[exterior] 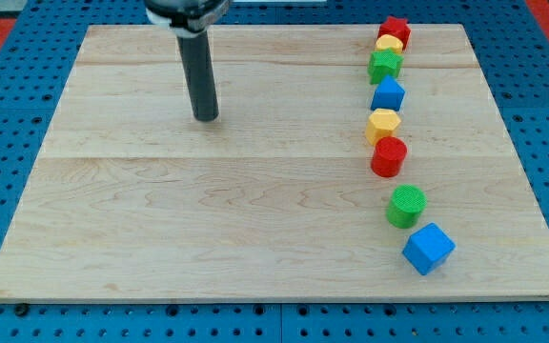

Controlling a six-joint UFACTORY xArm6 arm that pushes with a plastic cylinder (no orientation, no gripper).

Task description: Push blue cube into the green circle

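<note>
The wooden board [208, 210] carries eight coloured blocks in a column at the view's right.

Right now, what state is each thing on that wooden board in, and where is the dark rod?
My tip: on the bare board, far to the view's left of all blocks, touching none.
Blue cube: at the view's bottom right, beside the green circle.
Green circle: upright cylinder, just above the cube.
Red cylinder: upright, against the yellow block.
Wooden board: flat.

blue cube [428, 248], green cylinder [406, 206], dark rod [199, 79]
</note>
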